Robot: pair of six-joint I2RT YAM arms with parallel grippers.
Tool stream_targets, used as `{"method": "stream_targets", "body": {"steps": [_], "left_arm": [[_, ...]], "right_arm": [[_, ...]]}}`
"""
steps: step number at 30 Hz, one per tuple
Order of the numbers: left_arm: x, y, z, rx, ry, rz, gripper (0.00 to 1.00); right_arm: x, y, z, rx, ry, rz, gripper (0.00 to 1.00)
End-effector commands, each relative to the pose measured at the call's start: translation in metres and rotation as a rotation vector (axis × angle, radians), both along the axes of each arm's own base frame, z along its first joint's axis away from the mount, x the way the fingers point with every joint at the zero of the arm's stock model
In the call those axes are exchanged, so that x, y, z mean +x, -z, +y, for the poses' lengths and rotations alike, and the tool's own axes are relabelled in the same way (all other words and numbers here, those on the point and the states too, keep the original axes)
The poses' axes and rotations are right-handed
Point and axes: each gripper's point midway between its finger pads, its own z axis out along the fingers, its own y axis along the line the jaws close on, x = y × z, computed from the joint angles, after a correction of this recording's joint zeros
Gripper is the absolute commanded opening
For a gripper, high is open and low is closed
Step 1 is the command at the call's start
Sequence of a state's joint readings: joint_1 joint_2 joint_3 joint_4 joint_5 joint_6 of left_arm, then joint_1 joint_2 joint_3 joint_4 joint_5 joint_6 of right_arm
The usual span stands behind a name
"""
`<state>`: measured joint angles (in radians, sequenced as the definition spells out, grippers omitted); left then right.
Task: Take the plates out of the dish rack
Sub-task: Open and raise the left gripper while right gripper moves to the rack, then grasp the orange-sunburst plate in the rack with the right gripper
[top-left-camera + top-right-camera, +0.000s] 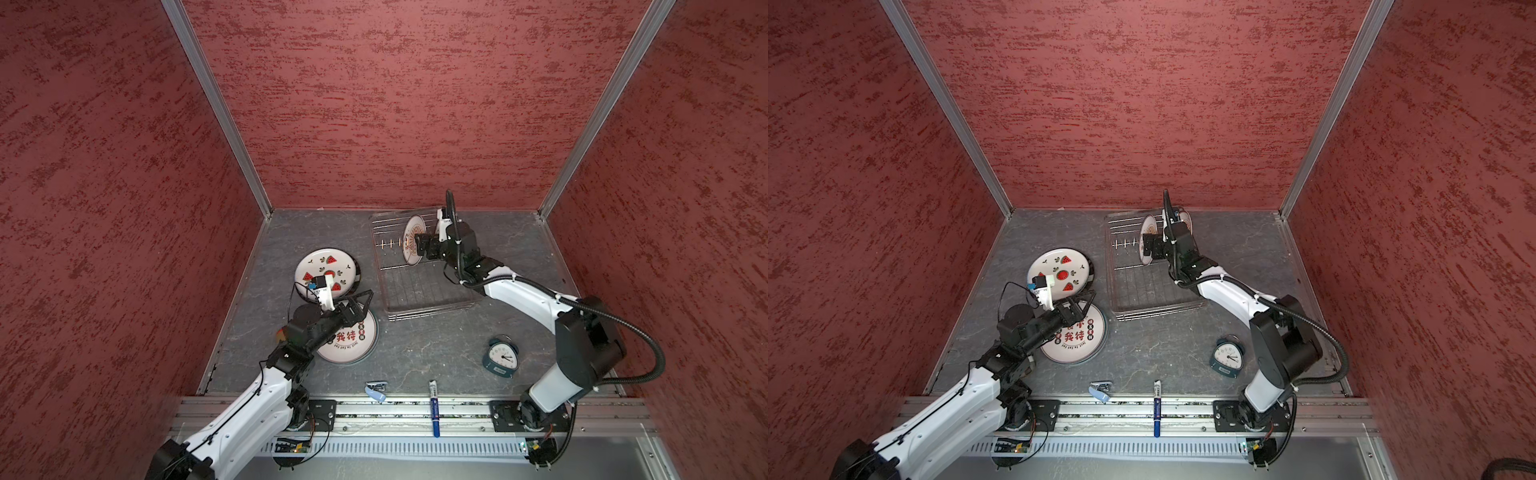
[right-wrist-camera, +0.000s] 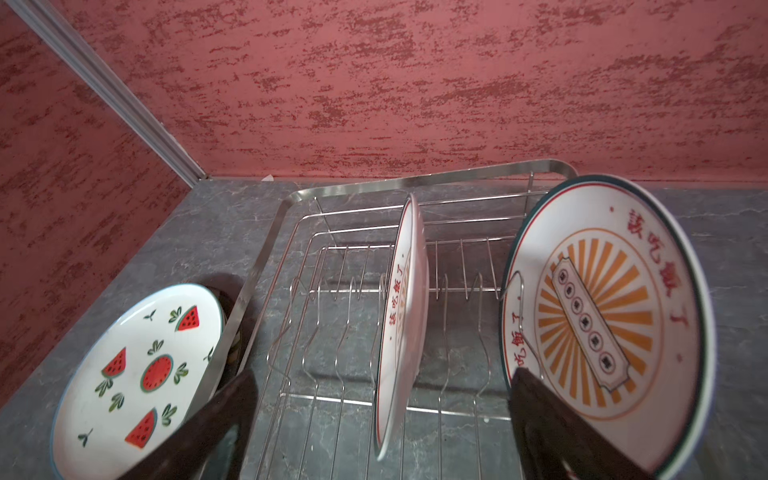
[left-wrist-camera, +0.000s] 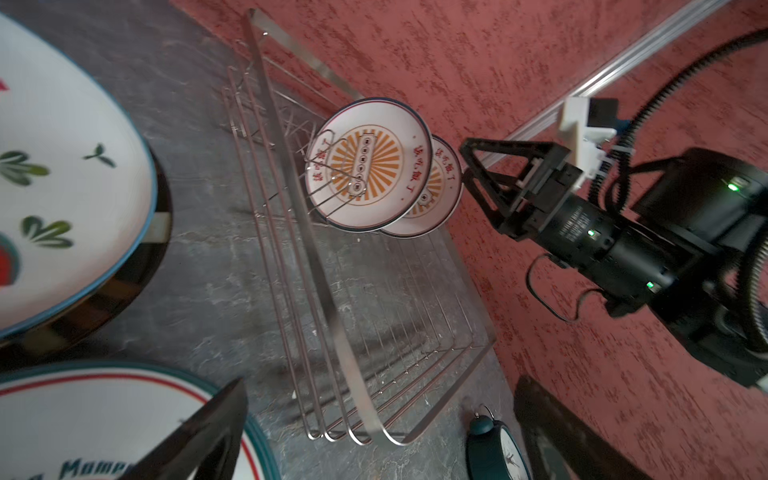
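Straddling edge-on sunburst plate [image 2: 405, 291] with right gripper [image 2: 382, 376], jaws apart, no contact I can see. Plate upright between prongs of dish rack [image 2: 274, 232]; second sunburst plate [image 2: 602, 316] just beside it, leaning. My left gripper [image 1: 358, 306] spread wide, hovering over red-character plate [image 1: 353, 345] flat on table; watermelon plate [image 1: 326, 268] near it, possibly stacked on others.

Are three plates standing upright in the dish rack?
No, only two sunburst plates stand in the dish rack.
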<state>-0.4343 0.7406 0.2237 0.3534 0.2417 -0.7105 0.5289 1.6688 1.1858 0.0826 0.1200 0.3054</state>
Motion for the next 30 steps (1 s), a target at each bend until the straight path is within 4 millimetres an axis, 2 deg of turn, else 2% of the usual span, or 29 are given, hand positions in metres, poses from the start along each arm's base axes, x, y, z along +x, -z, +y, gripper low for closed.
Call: {"method": "stream_targets", "body": {"steps": [1, 5, 7, 13, 16, 20, 30], "left_arm": [[-0.003, -0.040, -0.018, -0.005, 0.110, -0.203, 0.99], [0.002, -0.040, -0.017, 0.018, 0.091, -0.226, 0.99], [0.005, -0.039, -0.015, 0.036, 0.078, -0.229, 0.99], [0.005, -0.034, -0.016, 0.052, 0.075, -0.224, 0.99], [0.005, -0.031, -0.015, 0.063, 0.071, -0.221, 0.99], [0.005, -0.028, -0.015, 0.064, 0.065, -0.215, 1.00], [0.000, -0.027, -0.018, 0.050, 0.079, -0.218, 0.99]], "right_arm": [[0.016, 0.000, -0.009, -0.054, 0.065, 0.016, 0.85], [0.030, 0.012, -0.007, -0.121, 0.098, 0.061, 0.63], [0.035, 0.016, -0.006, -0.171, 0.133, 0.071, 0.58], [0.050, 0.025, -0.012, -0.331, 0.266, 0.089, 0.46], [0.056, 0.028, -0.003, -0.366, 0.269, 0.089, 0.40], [0.060, 0.031, 0.004, -0.432, 0.302, 0.079, 0.31], [0.063, 0.037, 0.002, -0.507, 0.359, 0.082, 0.17]]}}
